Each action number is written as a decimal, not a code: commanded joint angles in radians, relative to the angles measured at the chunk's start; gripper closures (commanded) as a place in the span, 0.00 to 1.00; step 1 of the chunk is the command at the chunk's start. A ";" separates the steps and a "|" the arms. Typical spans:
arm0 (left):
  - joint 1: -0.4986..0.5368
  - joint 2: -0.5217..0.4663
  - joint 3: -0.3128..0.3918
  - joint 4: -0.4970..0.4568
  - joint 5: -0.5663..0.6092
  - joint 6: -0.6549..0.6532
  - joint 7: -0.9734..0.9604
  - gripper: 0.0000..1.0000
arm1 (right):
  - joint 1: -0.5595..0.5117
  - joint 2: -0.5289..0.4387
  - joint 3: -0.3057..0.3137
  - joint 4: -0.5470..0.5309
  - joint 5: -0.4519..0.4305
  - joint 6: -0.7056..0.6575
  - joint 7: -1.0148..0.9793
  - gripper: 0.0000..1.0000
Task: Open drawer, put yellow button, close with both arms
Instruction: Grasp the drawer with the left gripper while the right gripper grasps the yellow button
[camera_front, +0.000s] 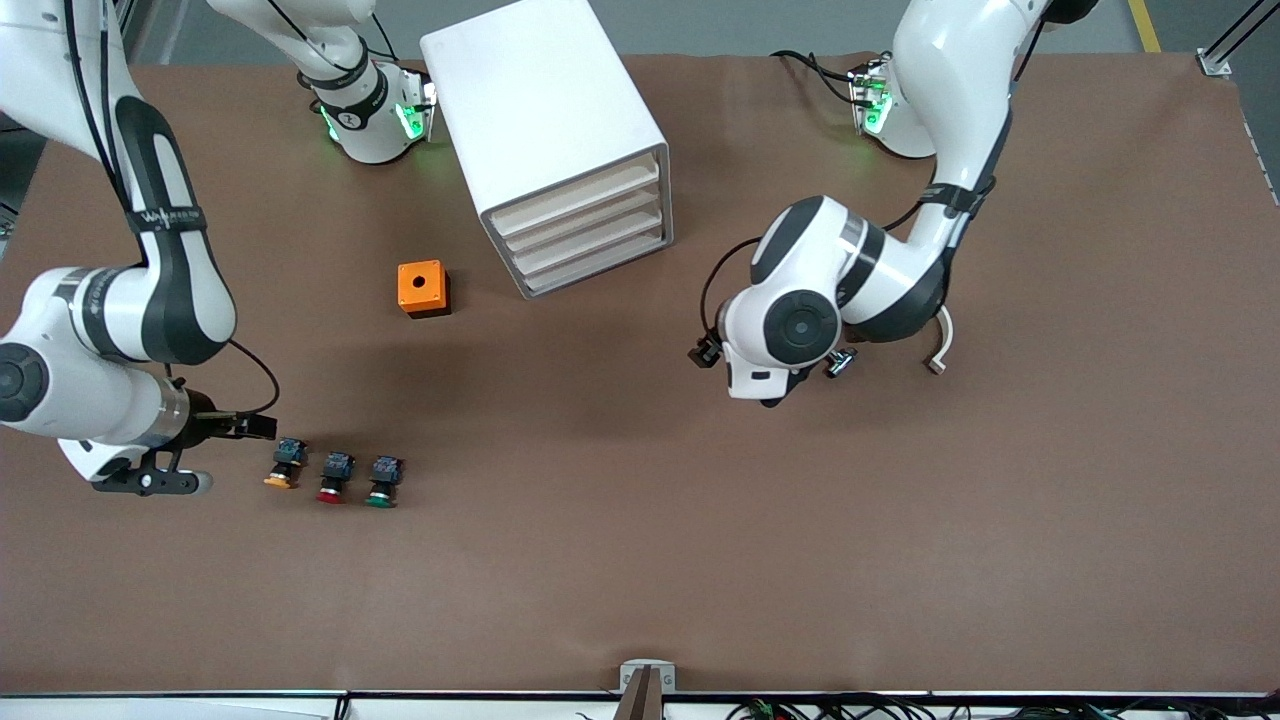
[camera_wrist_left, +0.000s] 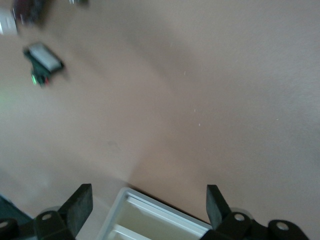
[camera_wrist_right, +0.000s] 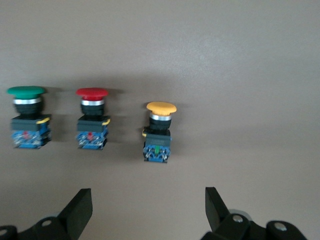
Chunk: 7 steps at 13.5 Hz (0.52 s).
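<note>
The left gripper (camera_front: 775, 398) sits hidden under its own wrist, the cabinet (camera_wrist_left: 150, 220) is cut off at the left wrist picture's edge, and 2 blurred objects there stay unidentifiable.

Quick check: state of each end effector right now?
Left end effector: open, holding nothing, by the cabinet.
Right end effector: open, holding nothing, by the yellow button.

text: none readable | labels: none readable | numbers: none readable
</note>
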 joint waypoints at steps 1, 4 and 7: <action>-0.044 0.037 0.006 0.027 -0.063 0.019 -0.184 0.00 | -0.031 0.062 0.019 0.007 0.020 0.063 0.000 0.00; -0.088 0.038 0.006 0.018 -0.117 0.007 -0.414 0.00 | -0.043 0.112 0.019 0.007 0.047 0.093 0.006 0.00; -0.117 0.060 0.003 0.018 -0.133 -0.022 -0.662 0.00 | -0.045 0.162 0.019 0.007 0.073 0.155 0.006 0.00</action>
